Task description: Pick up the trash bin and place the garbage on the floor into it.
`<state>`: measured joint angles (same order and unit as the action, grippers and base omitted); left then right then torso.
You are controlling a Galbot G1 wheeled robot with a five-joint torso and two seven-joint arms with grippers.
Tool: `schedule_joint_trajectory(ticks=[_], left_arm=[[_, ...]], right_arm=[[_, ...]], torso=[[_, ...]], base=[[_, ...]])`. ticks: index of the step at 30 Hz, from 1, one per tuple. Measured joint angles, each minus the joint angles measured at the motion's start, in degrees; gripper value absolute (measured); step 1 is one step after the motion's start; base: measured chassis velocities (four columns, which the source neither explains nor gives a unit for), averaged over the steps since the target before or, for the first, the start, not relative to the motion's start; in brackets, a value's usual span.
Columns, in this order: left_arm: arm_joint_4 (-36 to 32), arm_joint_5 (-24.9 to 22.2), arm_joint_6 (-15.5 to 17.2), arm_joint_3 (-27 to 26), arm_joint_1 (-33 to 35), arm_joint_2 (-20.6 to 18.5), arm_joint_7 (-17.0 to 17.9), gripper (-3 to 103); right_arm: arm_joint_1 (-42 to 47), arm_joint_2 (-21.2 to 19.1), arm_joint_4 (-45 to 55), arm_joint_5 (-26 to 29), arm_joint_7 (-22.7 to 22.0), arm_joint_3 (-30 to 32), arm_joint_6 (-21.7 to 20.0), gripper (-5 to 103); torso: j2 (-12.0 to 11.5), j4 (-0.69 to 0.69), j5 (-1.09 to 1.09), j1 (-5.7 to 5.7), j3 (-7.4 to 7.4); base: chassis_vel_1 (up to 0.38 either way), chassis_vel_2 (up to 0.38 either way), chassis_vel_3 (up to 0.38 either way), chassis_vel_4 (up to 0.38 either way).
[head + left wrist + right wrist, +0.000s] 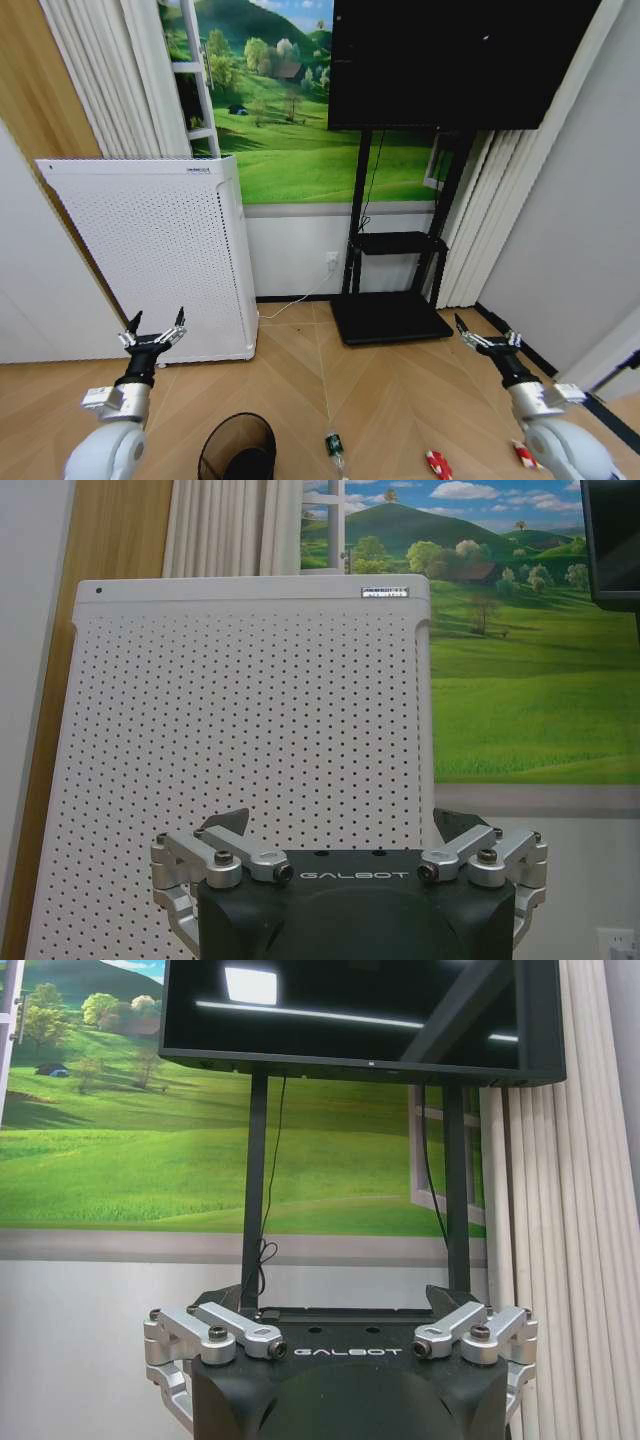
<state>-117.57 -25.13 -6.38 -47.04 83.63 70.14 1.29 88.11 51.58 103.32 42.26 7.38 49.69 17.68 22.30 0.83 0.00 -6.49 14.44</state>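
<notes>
We see the left end effector [153, 334] raised in front of the white perforated appliance [160, 255], its fingers spread apart and holding nothing; in the left wrist view the same spread left end effector [340, 825] faces the appliance [245, 760] squarely. The right end effector [487, 340] is held up at a like height on the other side, also spread and empty, with the black TV stand [392, 300] off to its left; in the right wrist view the right end effector [335, 1300] points at the stand's posts [254, 1180] and the dark screen [360, 1010] above. The trash bin [237, 448] stands upright on the wooden floor [400, 385] at the lower edge of the head view, below and slightly to the right of the left end effector and well apart from it (its black mesh rim is open to us from above). The bottle [335, 447] lies on the floor just to the right of the bin, between the two arms. One red-and-white wrapper [438, 463] lies farther right, and a second wrapper [526, 454] lies near the right arm, below its end effector. Neither end effector touches the bin or any litter.
</notes>
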Motion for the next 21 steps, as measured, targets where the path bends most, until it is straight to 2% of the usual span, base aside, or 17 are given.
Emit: schedule_joint_trajectory(ticks=[21], left_arm=[[-0.1, 0.3, 0.0, 0.1, 0.3, 0.8, -0.2, 100]], right_arm=[[1.4, 0.4, -0.1, -1.4, 2.4, 0.6, 1.1, 100]], torso=[[-4.9, 0.0, 0.0, 1.51, -3.36]], base=[[0.0, 0.0, 0.0, 0.0]])
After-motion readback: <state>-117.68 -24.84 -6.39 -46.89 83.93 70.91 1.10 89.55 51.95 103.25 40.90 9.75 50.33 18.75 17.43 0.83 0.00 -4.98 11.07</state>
